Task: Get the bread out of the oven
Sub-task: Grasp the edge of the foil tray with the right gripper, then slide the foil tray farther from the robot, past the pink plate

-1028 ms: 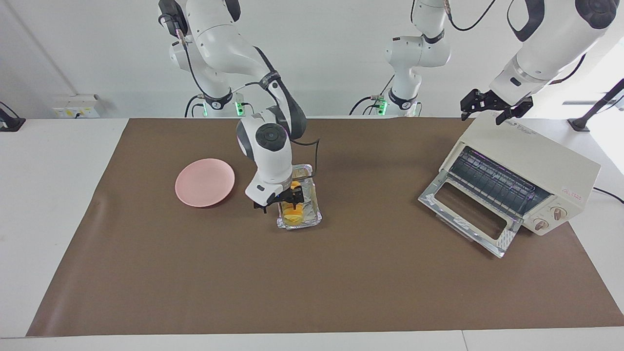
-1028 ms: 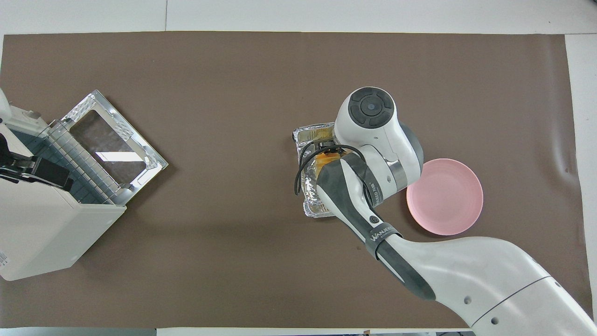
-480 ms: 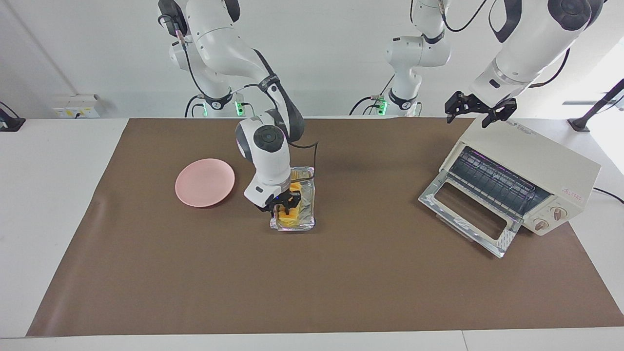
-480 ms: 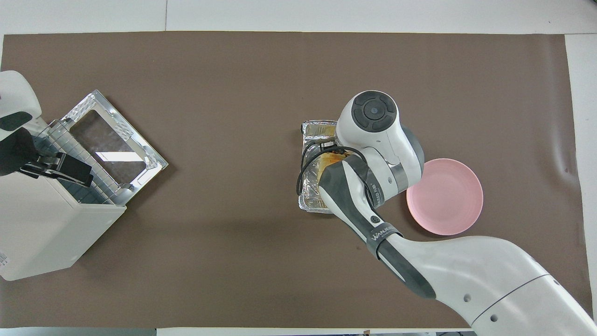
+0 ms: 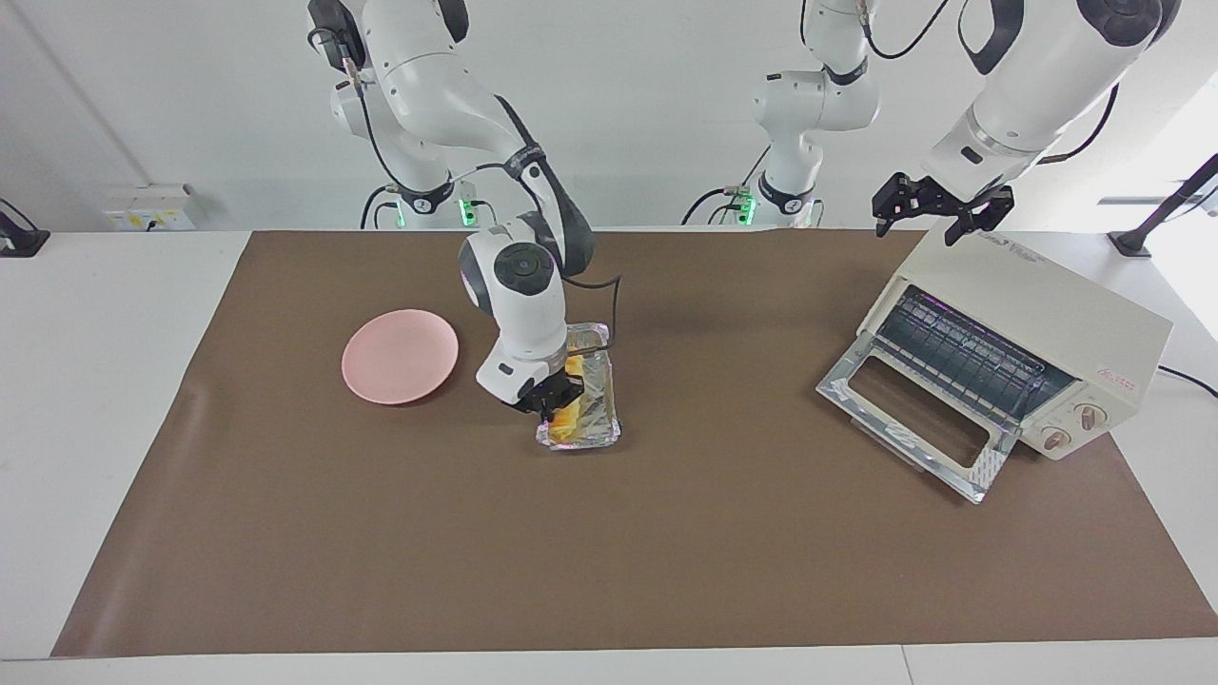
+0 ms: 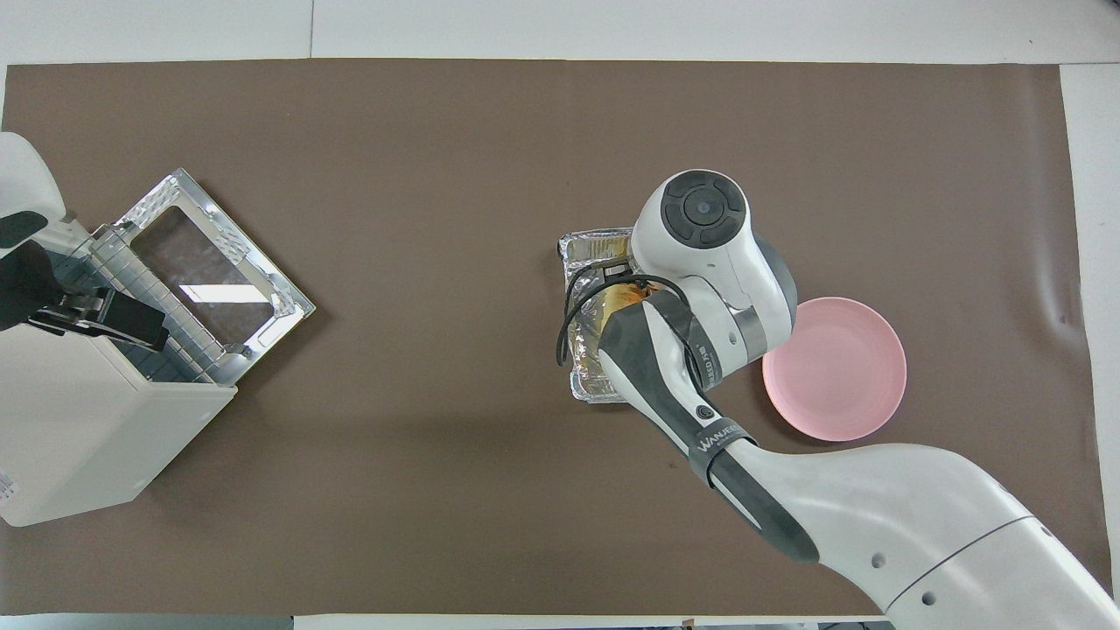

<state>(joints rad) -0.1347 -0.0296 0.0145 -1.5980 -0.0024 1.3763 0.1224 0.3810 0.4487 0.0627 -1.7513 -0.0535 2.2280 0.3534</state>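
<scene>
Facing view: the right gripper (image 5: 554, 403) is down in the foil tray (image 5: 598, 433) at mid-table, its fingers drawn together on the tray's rim, a yellow-orange loaf lying in the tray directly under the jaws; the tray tilts slightly, its silver rim showing just past the fingertips on the side away from the robots; a pink plate (image 5: 400, 355) rests on the brown mat (image 5: 609, 533) beside the jaws, toward the right arm's end of the table, apart from the tray; the left gripper (image 5: 940, 217) hangs in the air over the upper back edge of the oven (image 5: 1037, 314), its fingers spread and holding nothing; the cream-white oven stands below those jaws at the left arm's end of the table, its glass door (image 5: 913, 419) dropped flat on the mat, its wire rack (image 5: 966, 352) bare.

Overhead view: the right arm's wrist covers the right gripper itself, so the grip cannot be read from here; the foil tray (image 6: 588, 254) pokes out from under the wrist, with a sliver of the bread (image 6: 604, 308) showing beneath the black cable; the pink plate (image 6: 836, 367) lies just beside the arm, not touching the tray; the left gripper (image 6: 114, 319) sits over the oven (image 6: 79, 437) mouth, jaws parted, with the open door (image 6: 206, 276) spread in front of the oven, well apart from the tray.
</scene>
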